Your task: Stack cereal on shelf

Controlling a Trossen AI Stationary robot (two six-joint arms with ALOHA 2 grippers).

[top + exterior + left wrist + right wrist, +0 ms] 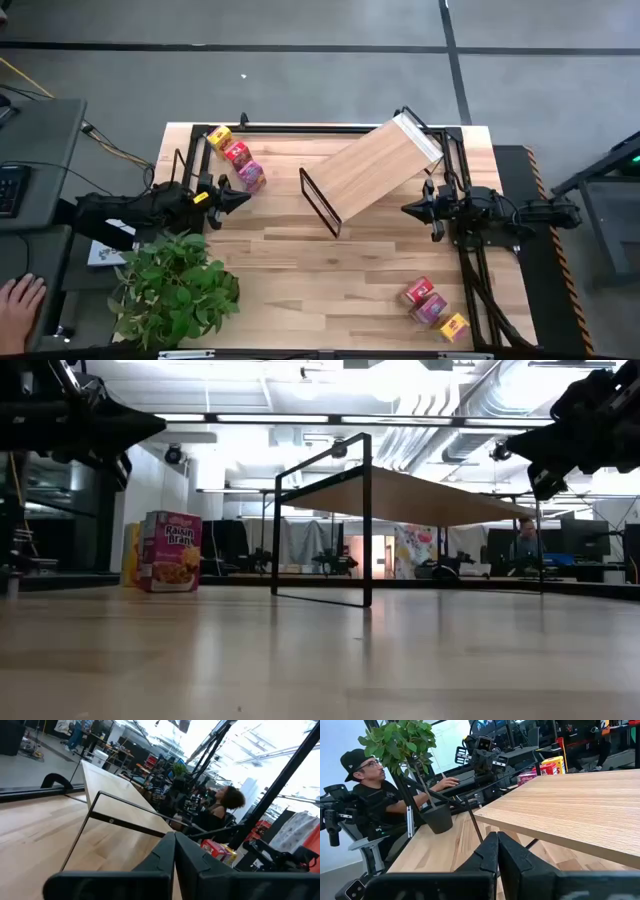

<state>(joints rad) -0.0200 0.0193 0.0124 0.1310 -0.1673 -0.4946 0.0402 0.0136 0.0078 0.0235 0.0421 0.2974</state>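
The shelf [380, 172], a light-wood board on black wire-frame ends, stands slantwise on the table's far middle; it also shows in the low view [400, 495]. Three cereal boxes, yellow, red and pink [236, 155], sit in a row at the far left; the pink one shows in the low view [168, 552]. Three more boxes [433, 307] lie near the right front corner. My left gripper [246, 197] hovers shut at the table's left, pointing toward the shelf. My right gripper [405, 209] hovers shut just right of the shelf's near side.
A potted green plant [175, 285] stands at the table's near left corner. Black rails [330, 128] run along the far and side edges. A person's hand [20, 300] rests beyond the table's left. Bare planks [320, 260] lie in the near middle.
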